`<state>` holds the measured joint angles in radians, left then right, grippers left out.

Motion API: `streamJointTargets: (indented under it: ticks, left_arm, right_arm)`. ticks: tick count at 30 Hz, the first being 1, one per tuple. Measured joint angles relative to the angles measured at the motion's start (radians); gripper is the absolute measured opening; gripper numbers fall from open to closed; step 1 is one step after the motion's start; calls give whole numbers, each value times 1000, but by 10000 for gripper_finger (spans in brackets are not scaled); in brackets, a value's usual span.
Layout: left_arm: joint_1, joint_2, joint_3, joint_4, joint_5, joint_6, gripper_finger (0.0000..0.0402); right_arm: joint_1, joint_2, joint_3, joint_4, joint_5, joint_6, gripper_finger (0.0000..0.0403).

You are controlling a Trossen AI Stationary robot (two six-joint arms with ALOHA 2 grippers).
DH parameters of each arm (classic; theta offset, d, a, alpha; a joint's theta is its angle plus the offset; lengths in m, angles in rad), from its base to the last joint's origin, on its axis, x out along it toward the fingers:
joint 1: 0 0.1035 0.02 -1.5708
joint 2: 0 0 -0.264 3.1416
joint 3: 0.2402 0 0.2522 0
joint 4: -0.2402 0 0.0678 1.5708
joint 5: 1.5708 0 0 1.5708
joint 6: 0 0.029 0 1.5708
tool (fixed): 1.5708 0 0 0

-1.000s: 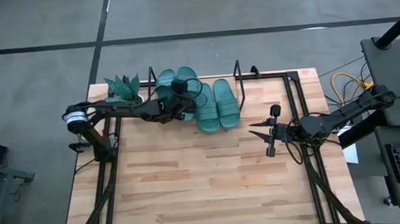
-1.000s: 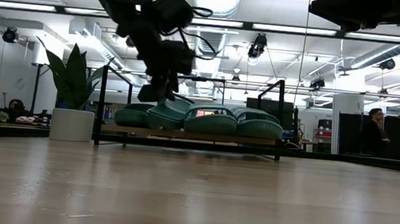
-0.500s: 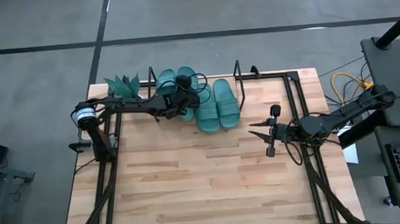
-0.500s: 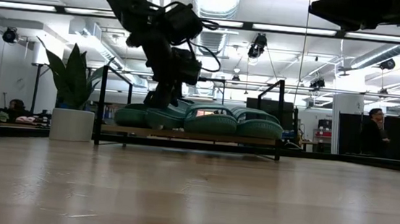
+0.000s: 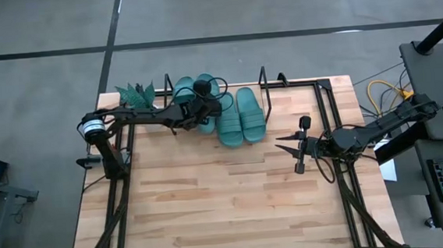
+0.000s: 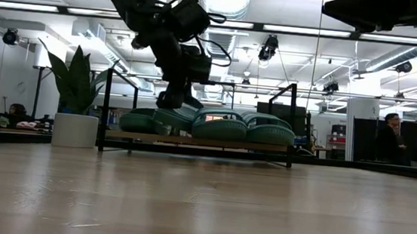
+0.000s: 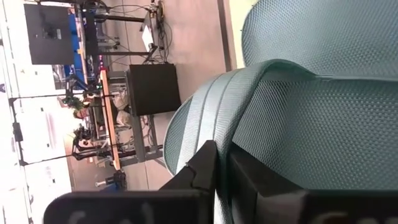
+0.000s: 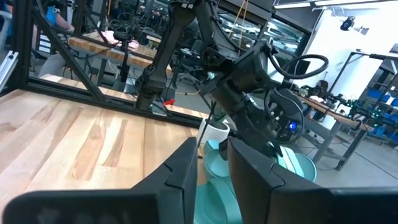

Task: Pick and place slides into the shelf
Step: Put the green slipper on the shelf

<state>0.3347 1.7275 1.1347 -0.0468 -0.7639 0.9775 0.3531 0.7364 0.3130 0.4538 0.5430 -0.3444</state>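
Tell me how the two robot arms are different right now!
The left gripper reaches over the shelf, right above the green slides; the right gripper waits over bare table, off to the side. The left gripper's fingers are pinched shut with a slide's strap right at them; the right gripper holds nothing. Both are dark arms with two fingers.

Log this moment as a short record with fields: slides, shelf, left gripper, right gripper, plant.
slides: four teal-green rubber slide sandals on the shelf
shelf: low light-wood board with black wire frame at the table's far edge
left gripper: shut, over the left-hand sandals, fingers against one strap
right gripper: waits over the table's right side, holds nothing
plant: small green potted plant beside the shelf
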Motion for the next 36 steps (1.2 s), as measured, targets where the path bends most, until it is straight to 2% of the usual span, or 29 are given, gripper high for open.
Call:
streamJointTargets:
  ticks: [8, 11, 18, 26, 36]
  left_arm:
    - [0, 0, 0, 13, -61, -3, 2]
    - [2, 0, 0, 13, -75, -51, 1]
    - [5, -1, 0, 14, -41, -158, 1]
    - [35, 2, 0, 23, -9, -287, 0]
    - [39, 1, -8, 25, 3, -338, 0]
  right_arm:
    - [0, 0, 0, 0, 0, 0, 87]
    - [0, 0, 0, 0, 0, 0, 84]
    - [0, 0, 0, 0, 0, 0, 76]
    - [0, 0, 0, 0, 0, 0, 84]
    - [0, 0, 0, 0, 0, 0, 87]
